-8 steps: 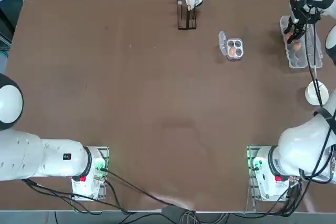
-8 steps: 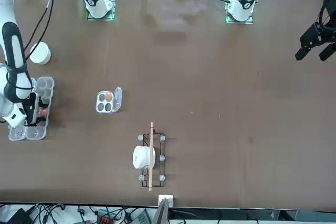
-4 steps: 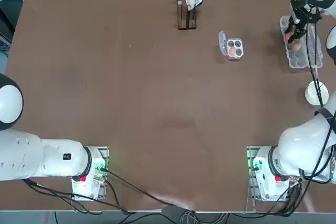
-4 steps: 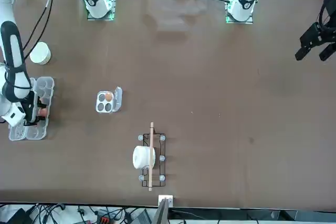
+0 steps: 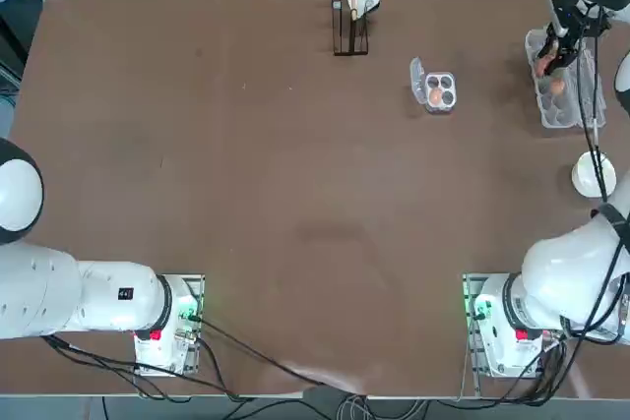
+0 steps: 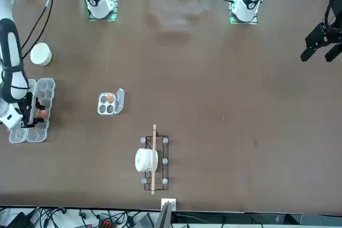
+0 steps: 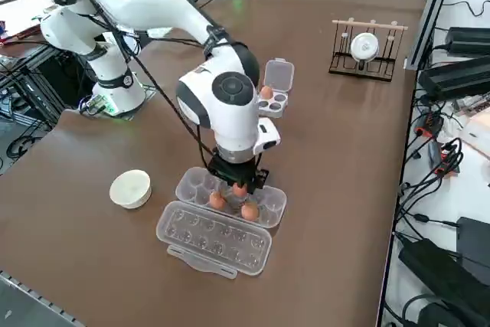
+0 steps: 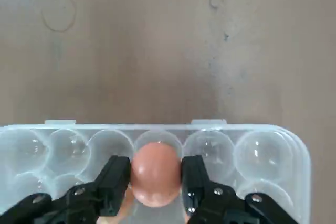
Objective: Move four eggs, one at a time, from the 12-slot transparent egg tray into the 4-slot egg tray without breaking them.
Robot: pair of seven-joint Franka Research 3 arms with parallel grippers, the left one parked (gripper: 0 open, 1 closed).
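**Entry: second egg gripped and lifting off the long carton**

Item 1. Right gripper (image 8: 156,182): over the 12-slot transparent egg tray (image 7: 269,203) at the far right edge of the tabletop (image 5: 295,194). Jaws pinching one egg (image 8: 155,178) by its sides, black fingers (image 8: 115,179) flush against the shell.

Item 2. Change noted: across the last second the gripper has drawn slightly up and away from the cups in the top view, grip unchanged. Judged: the lift out of the cup is under way, the carry not yet begun.

Item 3. Two more eggs (image 7: 249,210) sit in the carton's cups just beside the held one; the clear lid (image 7: 214,237) lies folded open toward the tabletop's edge.

Item 4. 4-slot egg tray (image 5: 440,91): well apart from the carton, toward the tabletop's middle, lid flap open. One egg already in a cup (image 5: 434,95); three cups empty.

Item 5. Task standing, judged: one of four delivered, the second in hand, two remaining.

Item 6. Bystanders: white bowl (image 5: 595,174) near the carton; roll holder (image 5: 350,7) at the far edge.
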